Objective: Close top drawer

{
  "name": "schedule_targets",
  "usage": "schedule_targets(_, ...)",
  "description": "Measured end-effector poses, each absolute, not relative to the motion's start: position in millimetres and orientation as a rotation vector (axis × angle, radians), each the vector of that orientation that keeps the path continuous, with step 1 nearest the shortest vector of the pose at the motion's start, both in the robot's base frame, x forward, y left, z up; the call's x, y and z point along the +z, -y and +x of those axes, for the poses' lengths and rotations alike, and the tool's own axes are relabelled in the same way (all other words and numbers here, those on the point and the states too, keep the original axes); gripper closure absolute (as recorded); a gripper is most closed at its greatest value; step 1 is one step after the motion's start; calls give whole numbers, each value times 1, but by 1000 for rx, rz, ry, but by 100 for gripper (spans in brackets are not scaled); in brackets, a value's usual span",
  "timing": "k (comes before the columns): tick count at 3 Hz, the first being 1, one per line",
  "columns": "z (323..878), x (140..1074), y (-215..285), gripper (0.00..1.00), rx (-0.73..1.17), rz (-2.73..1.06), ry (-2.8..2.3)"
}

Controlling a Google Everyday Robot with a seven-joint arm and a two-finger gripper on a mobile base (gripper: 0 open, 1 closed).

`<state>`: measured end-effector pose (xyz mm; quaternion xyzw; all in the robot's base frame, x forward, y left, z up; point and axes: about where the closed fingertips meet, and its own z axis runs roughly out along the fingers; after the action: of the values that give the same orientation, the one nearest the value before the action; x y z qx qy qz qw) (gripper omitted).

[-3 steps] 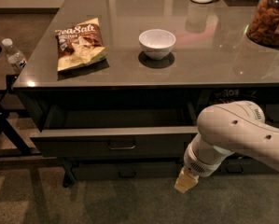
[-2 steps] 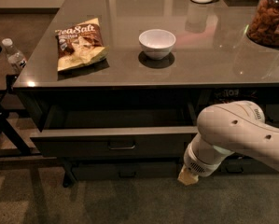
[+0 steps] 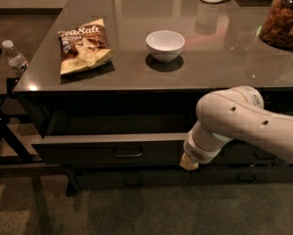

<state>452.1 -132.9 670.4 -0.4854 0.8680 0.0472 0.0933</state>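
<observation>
Below the worktop (image 3: 136,77) edge, in the camera view, the top drawer (image 3: 77,151) stood pulled out. Its long front ran left to right, with its pull (image 3: 128,152) at mid-front. The end effector (image 3: 188,163) sat at the right end of that front, touching or just beside it; whether it was open or closed could not be told. Room for a push seemed to lie straight back under the worktop.

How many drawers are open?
1. The top drawer, just under the tabletop, sticks out toward the camera. The tool is by its front, right of the handle. The white arm may hide other drawers.
</observation>
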Motion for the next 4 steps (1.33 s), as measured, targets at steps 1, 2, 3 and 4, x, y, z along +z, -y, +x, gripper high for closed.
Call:
schedule_targets(1,478,678,124,100,93,-1448,-2545)
schedule_targets(2,491,677,119,100,64,-1453,-2537)
schedule_targets(3,500,673,114,100,45,-1461,-2533)
schedule_targets(4,500,673,114,81,45,-1461,-2533)
